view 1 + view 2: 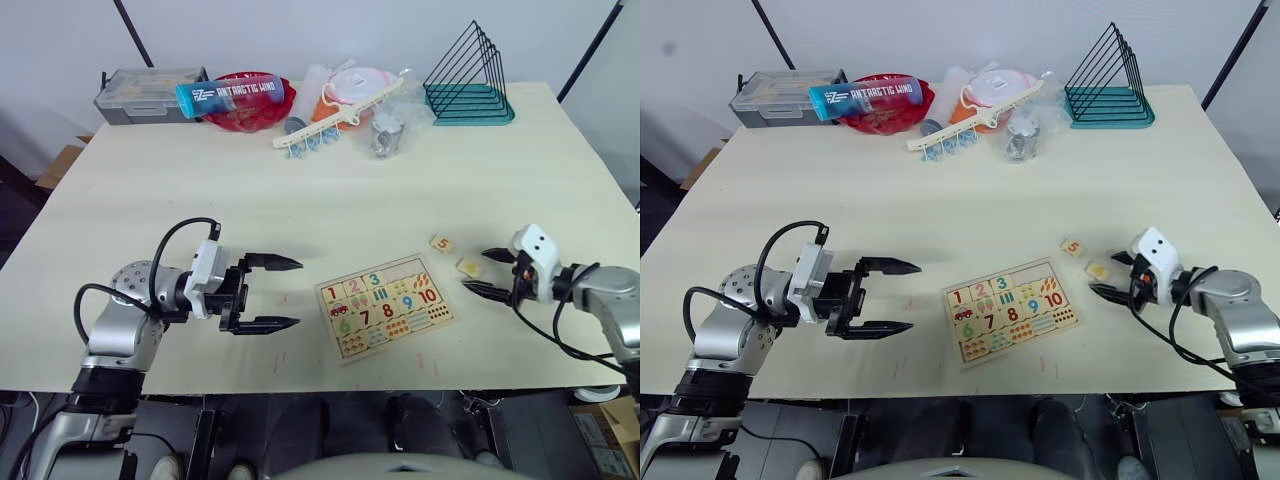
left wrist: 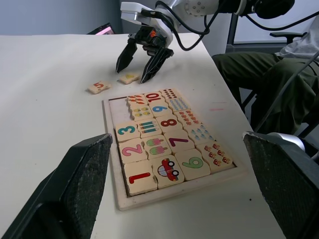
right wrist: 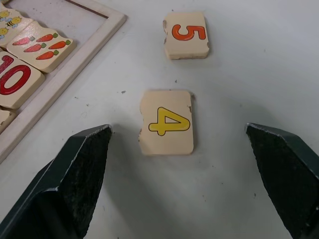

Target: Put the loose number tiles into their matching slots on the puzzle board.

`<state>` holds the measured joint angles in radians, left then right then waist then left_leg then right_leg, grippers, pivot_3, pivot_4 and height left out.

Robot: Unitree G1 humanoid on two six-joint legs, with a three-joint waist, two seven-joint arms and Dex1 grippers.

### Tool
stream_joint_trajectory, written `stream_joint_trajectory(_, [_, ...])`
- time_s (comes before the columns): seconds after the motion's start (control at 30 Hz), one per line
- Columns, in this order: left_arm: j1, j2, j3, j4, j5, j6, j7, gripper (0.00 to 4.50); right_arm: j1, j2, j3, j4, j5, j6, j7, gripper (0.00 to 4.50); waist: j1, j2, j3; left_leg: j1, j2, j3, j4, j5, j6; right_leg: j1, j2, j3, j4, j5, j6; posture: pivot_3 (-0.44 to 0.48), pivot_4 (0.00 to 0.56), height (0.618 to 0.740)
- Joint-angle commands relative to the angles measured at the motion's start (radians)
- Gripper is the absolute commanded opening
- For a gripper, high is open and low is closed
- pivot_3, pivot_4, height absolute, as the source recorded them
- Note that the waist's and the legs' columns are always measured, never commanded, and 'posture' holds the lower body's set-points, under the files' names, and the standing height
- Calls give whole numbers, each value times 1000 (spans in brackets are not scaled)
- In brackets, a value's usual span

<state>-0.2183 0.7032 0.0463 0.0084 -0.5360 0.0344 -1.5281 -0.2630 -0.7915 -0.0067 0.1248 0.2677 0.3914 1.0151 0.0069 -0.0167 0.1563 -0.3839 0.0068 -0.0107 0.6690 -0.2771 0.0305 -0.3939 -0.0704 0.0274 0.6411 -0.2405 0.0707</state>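
Right claw (image 3: 179,164) spread wide around the yellow 4 tile (image 3: 166,122), which lies flat on the worktop (image 1: 300,200). Thin, light, stiff; pinch opposite edges. Left claw (image 1: 272,294) also apart, empty, at the puzzle board's (image 1: 385,305) nine o'clock.

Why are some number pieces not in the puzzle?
Two small pale-wood tiles, the yellow 4 and the red 5, lie loose on the table beside the pale-wood puzzle board, whose top row has bare slots. The 5's edge looks chipped.

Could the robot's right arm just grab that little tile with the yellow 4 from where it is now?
Probably yes. The right gripper is open, and the yellow 4 tile lies flat on the table just ahead, between its fingers. The 5 tile sits farther off and the puzzle board off to one side, so nothing blocks it.
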Motion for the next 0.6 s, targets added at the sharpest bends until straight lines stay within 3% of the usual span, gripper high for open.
stream_joint_trajectory(0.03, [-9,12,10,-31,-17,-8,-16,4481,-3,-15,13,-14,-18,39,-3,4238,0,0,0,0,0,0,0,0,0,0,0,0,0,0,0,0,150,740])
stream_joint_trajectory(0.17, [-10,9,10,-26,-16,-13,-20,4500,0,-11,4,-23,-16,42,2,2796,1,0,0,0,0,0,0,0,0,0,0,0,0,0,0,0,150,740])
stream_joint_trajectory(0.27, [-11,5,10,-19,-15,-19,-21,4500,4,-4,-3,-41,-7,32,6,1141,0,0,0,0,0,0,0,0,0,0,0,0,0,0,0,0,150,740])
stream_joint_trajectory(0.3, [-11,4,9,-18,-14,-20,-21,4500,4,-2,-4,-44,-6,31,6,841,0,0,0,0,0,0,0,0,0,0,0,0,0,0,0,0,150,740])
stream_joint_trajectory(0.6, [10,4,21,-18,-15,-27,-4,4500,-2,-31,-19,-190,12,48,20,831,-7,0,0,0,0,-1,0,0,0,0,0,0,0,0,0,0,150,740])
